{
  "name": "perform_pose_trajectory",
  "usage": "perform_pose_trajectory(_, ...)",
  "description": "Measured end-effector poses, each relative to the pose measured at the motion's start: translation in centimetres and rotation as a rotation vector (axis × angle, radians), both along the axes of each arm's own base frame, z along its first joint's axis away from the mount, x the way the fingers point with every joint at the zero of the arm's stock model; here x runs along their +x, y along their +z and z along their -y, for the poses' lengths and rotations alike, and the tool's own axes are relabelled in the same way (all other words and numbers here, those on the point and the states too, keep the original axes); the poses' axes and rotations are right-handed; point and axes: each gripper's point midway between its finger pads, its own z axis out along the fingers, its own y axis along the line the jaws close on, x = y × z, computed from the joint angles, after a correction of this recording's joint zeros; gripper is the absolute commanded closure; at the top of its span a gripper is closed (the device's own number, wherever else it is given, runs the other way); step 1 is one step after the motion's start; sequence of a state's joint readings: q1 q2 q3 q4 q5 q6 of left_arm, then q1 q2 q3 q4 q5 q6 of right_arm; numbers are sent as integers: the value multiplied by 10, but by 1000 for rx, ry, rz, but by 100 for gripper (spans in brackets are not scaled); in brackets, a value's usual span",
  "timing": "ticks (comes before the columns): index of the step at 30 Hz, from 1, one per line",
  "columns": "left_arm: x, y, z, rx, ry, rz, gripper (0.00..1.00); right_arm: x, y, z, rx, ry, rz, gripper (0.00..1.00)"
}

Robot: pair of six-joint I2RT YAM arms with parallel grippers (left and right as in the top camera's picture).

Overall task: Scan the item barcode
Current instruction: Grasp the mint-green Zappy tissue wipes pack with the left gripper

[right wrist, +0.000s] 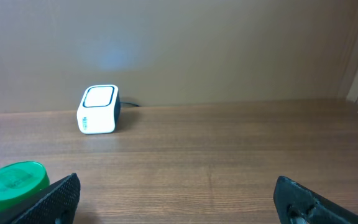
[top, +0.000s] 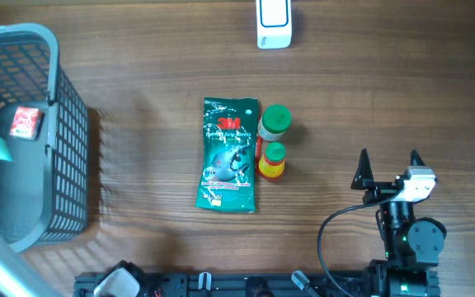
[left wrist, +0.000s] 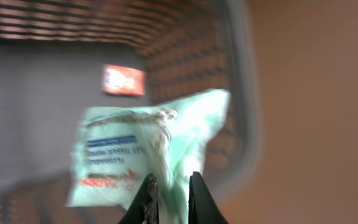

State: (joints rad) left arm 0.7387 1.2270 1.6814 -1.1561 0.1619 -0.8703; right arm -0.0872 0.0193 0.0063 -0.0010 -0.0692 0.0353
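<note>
Left end effector (left wrist: 169,198) pinching a tissue pack (left wrist: 142,146) over the basket (top: 68,140); right end effector (top: 388,162) spread wide above the desk (top: 155,66).

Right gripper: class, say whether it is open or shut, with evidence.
Open. Overhead, the right gripper has its fingers far apart, nothing between them; its wrist view shows the same gap.

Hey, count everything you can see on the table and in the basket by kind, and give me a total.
Packets: 2 (green packet, pale packet)
Containers: 2 (green-lidded jar, yellow bottle)
Red items: 2
Basket: 1
Scanner: 1
Total: 8
</note>
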Motion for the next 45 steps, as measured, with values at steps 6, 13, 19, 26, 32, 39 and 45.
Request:
perform_pose_trajectory(6, -3, 62, 100, 59, -317, 242, 96, 0, 0, 0, 0, 0, 0, 0)
perform_pose_trajectory(13, -16, 59, 192, 19, -643, 233, 96, 0, 0, 0, 0, 0, 0, 0)
perform_pose_trajectory(19, -11, 35, 187, 107, -597, 93, 19, 0, 0, 0, 0, 0, 0, 0)
perform_pose_trajectory(26, 2, 75, 119, 306, -225, 189, 0, 0, 0, 0, 0, 0, 0, 0)
perform_pose_trajectory(32, -9, 46, 66, 248, 60, 66, 0, 0, 0, 0, 0, 0, 0, 0)
perform_pose_trajectory(39, 0, -55, -4, -53, 388, -222, 8, 0, 0, 0, 0, 0, 0, 0)
perform_pose_trajectory(45, 15, -125, -26, -175, 317, -467, 23, 0, 0, 0, 0, 0, 0, 0)
